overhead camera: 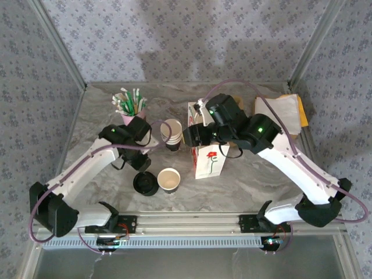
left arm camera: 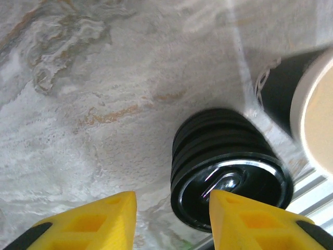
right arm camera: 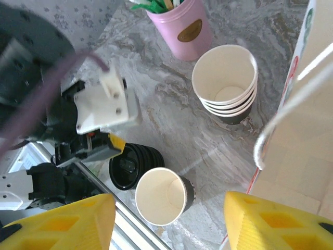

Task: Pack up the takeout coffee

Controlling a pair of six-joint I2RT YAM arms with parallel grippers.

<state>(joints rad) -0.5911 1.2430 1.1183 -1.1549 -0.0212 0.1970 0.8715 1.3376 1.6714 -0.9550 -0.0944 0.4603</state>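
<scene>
The takeout coffee cup [overhead camera: 168, 180] stands alone near the table's front, cream with a dark base and an open top; in the right wrist view the cup [right arm camera: 161, 195] is seen from above. Just left of it sits a stack of black lids [overhead camera: 145, 183]. My left gripper [overhead camera: 142, 170] hangs open over that stack. In the left wrist view one yellow finger [left arm camera: 244, 219] overlaps the lids [left arm camera: 223, 151], the other is over bare table, and the gripper [left arm camera: 177, 221] holds nothing. My right gripper [right arm camera: 166, 224] is open, high beside the white paper bag [overhead camera: 206, 157].
A stack of lidless cups [overhead camera: 171, 132] and a pink cup of straws [overhead camera: 132, 110] stand behind the lids. Napkins [overhead camera: 282, 113] lie at the back right. The metal rail [overhead camera: 192, 224] runs along the front edge. The bag's string handle [right arm camera: 270, 130] hangs near my right gripper.
</scene>
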